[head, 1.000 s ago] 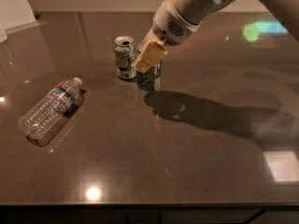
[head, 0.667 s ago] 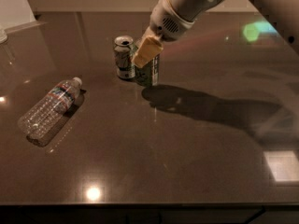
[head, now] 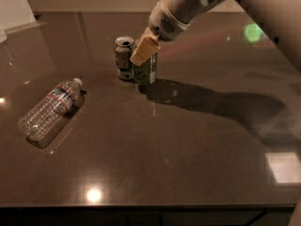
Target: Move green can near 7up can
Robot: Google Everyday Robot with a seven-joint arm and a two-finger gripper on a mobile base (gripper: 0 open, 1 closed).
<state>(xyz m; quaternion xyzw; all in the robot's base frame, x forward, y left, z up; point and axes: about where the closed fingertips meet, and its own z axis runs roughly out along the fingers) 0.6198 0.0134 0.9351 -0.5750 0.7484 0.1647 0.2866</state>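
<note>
The dark green can (head: 147, 72) stands upright on the dark table (head: 188, 154), far centre, right beside the 7up can (head: 123, 56) and touching or almost touching it. The 7up can is pale with a silver top and stands just to the left. My gripper (head: 143, 56) comes down from the upper right and is opening around the top of the green can. One tan finger (head: 145, 50) crosses the can's upper front and hides its lid. The other finger is hidden behind the can.
A clear plastic water bottle (head: 51, 108) lies on its side at the left of the table. My white arm (head: 181, 8) reaches in from the top right and casts a long shadow to the right of the cans.
My gripper has carried the green can a short way left, closing the gap to the 7up can. In the last stretch it has hardly moved. The bottle has not moved.
</note>
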